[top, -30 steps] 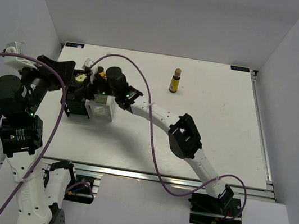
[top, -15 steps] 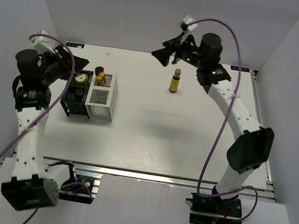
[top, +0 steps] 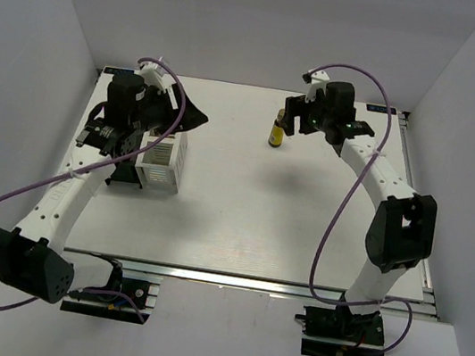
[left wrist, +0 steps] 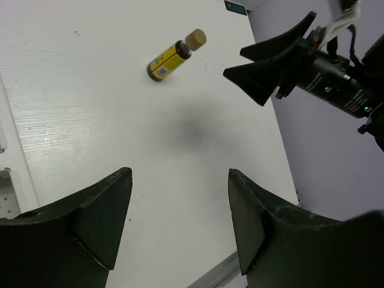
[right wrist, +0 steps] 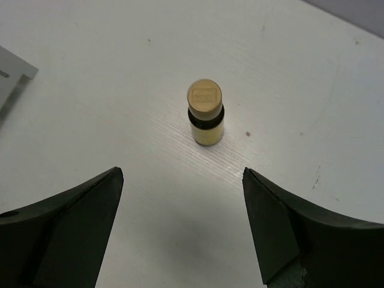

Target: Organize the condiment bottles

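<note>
A yellow bottle [top: 276, 131] stands upright, alone on the far middle of the table [top: 304, 216], not yet stored. The right gripper [right wrist: 183, 177] hovers by it, spread wide and empty. The left gripper [left wrist: 179, 180], likewise spread and empty, hangs over the white slatted box [top: 163, 164]; other bottles are hidden.

Bright, even light falls from overhead on the white surface [top: 301, 233], so shadows are soft and grey, with one faint blurred patch lying near the middle of the table. In the right wrist view the yellow bottle [right wrist: 205, 119] and the grain around it are sharp, while the dark jaws at the bottom corners of both wrist views look soft and featureless.
</note>
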You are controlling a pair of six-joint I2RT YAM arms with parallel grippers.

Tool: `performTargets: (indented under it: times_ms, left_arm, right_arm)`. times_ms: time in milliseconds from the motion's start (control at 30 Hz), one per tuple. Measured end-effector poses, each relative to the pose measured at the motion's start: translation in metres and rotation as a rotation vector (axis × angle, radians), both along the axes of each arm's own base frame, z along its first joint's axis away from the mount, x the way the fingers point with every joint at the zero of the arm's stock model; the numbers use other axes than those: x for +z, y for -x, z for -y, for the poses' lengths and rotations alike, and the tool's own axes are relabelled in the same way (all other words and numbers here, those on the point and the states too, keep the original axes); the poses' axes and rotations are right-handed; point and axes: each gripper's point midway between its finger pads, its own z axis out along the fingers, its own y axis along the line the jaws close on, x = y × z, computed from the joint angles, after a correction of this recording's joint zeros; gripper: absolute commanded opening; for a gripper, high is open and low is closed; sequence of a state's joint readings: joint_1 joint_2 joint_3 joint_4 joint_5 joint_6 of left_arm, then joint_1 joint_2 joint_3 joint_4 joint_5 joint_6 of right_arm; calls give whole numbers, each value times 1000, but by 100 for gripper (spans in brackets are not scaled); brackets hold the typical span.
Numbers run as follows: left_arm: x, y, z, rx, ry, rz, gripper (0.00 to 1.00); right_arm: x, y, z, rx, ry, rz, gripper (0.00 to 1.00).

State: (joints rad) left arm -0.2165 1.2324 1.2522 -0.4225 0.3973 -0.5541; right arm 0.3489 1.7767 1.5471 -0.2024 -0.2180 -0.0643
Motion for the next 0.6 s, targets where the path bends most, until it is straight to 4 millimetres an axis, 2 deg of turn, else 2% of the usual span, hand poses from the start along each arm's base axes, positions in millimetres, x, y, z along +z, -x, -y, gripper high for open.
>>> performTargets:
  times_ms: [167, 300, 467, 600]
  left_arm:
    - [2, -2, -5, 42, -22, 16, 75]
    - [10, 2, -11, 75, -27, 37, 75]
    - [25, 13, -19, 110, -26, 75, 75]
    - [33, 20, -24, 135, -21, 91, 75]
  right_arm:
    - [-51, -16, 5, -35, 79, -90, 86]
    - [-84, -29, 2, -39, 114, -149, 86]
    - [-108, -42, -3, -27, 134, -170, 86]
    - [-114, -51, -8, -10, 132, -148, 84]
